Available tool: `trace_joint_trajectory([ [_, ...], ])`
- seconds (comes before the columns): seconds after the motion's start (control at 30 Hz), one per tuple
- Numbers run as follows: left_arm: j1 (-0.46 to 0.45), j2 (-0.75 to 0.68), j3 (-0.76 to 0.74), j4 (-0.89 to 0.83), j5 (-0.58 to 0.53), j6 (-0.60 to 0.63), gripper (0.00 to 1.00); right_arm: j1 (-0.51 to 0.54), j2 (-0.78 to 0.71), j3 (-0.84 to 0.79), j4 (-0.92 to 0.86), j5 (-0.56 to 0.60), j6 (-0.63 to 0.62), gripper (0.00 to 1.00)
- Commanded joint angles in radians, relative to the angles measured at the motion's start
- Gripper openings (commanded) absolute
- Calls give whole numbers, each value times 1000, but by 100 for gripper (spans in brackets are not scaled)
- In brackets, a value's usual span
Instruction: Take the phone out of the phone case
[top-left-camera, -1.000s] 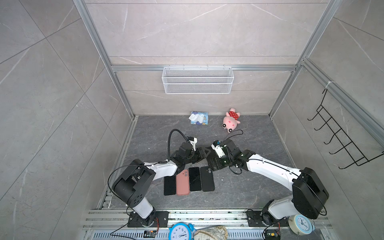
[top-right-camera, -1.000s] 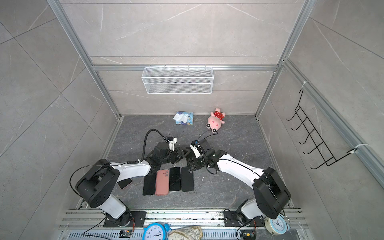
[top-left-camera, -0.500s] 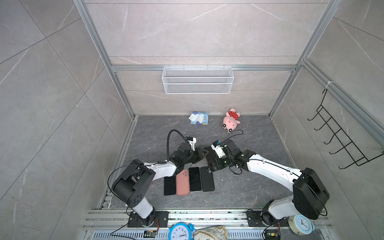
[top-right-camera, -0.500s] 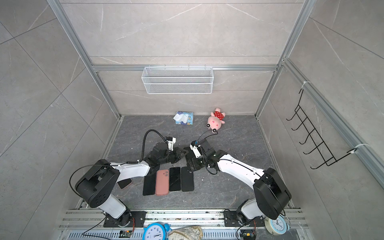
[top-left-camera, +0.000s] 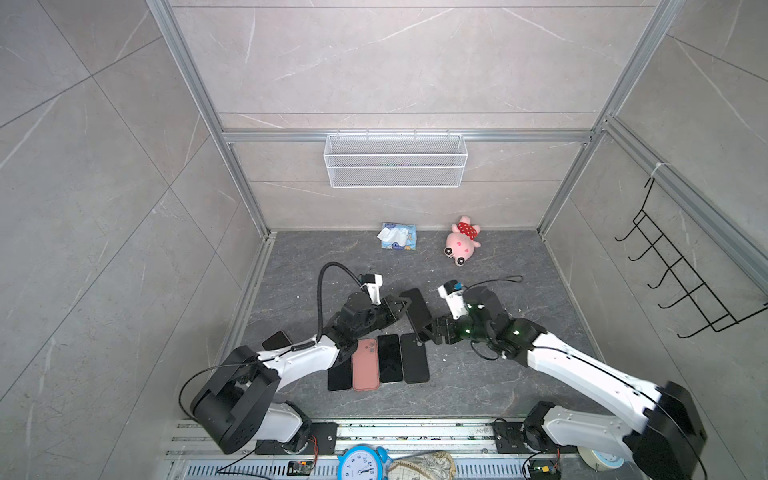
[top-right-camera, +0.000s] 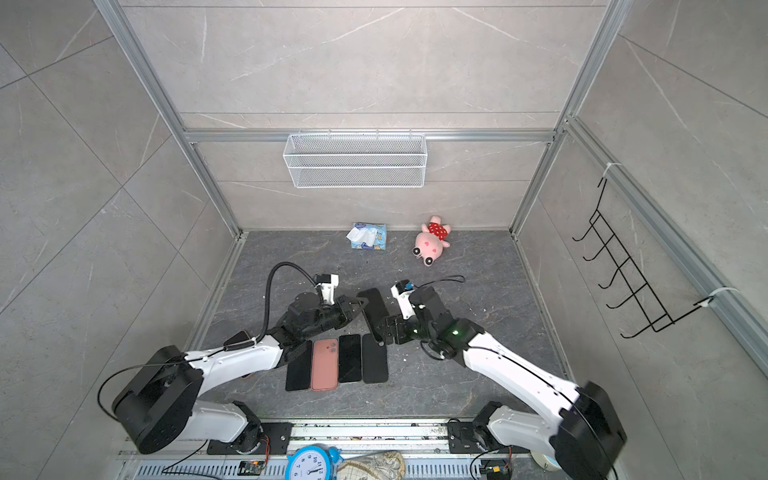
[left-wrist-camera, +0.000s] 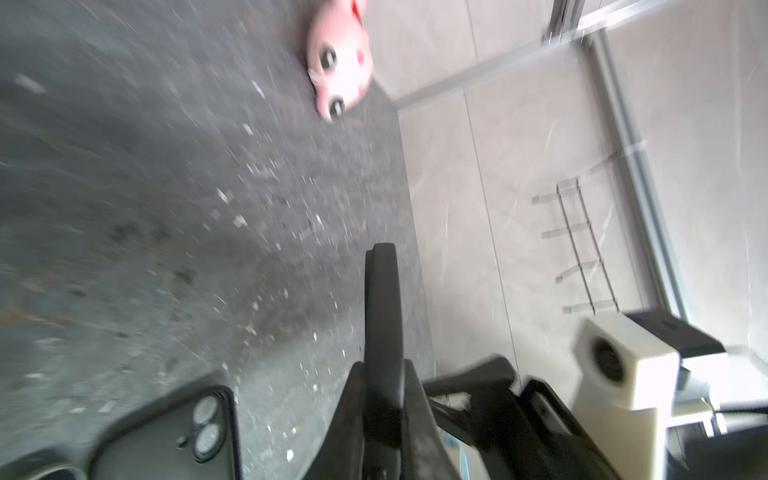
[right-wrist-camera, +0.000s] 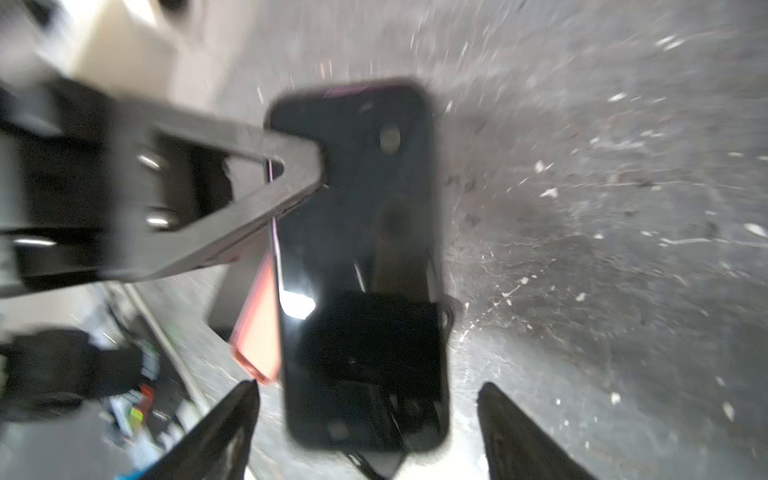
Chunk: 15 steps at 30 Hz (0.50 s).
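A black phone (top-left-camera: 417, 309) (top-right-camera: 374, 309) is held a little above the grey floor between the two arms, glossy face up. I cannot tell the phone case apart from it through the blur. My left gripper (top-left-camera: 402, 306) (top-right-camera: 360, 304) is shut on its long edge. In the left wrist view the phone (left-wrist-camera: 382, 299) shows edge-on, pinched in the left gripper (left-wrist-camera: 382, 386). In the right wrist view the phone (right-wrist-camera: 357, 232) fills the middle. My right gripper (right-wrist-camera: 365, 415) (top-left-camera: 430, 332) stands open astride its near end, both fingertips (right-wrist-camera: 237, 424) clear of its sides.
A row of flat phones lies near the front: black (top-left-camera: 340, 376), pink (top-left-camera: 365, 365), black (top-left-camera: 390, 358), black (top-left-camera: 414, 358). A pink plush toy (top-left-camera: 462, 241) and a tissue pack (top-left-camera: 397, 236) sit by the back wall under a wire basket (top-left-camera: 395, 160).
My left gripper has shut on the phone's edge. My right gripper's jaws have spread wider around the phone's end.
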Motion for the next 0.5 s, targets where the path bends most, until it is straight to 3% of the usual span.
trace_joint_trajectory([
  [0.0,21,-79,-25,157,-195,-62,0,-5,-126,-55,124,40,238,87],
  [0.07,22,-103,-42,256,-233,-109,0,-6,-164,-87,175,24,321,87],
  [0.27,15,-151,-57,482,-308,-221,0,-4,-211,-259,580,-83,546,83],
  [0.37,5,-177,-66,548,-336,-254,0,6,-193,-292,708,-117,592,80],
  [0.47,-17,-199,-68,570,-355,-274,0,16,-188,-288,724,-116,573,76],
])
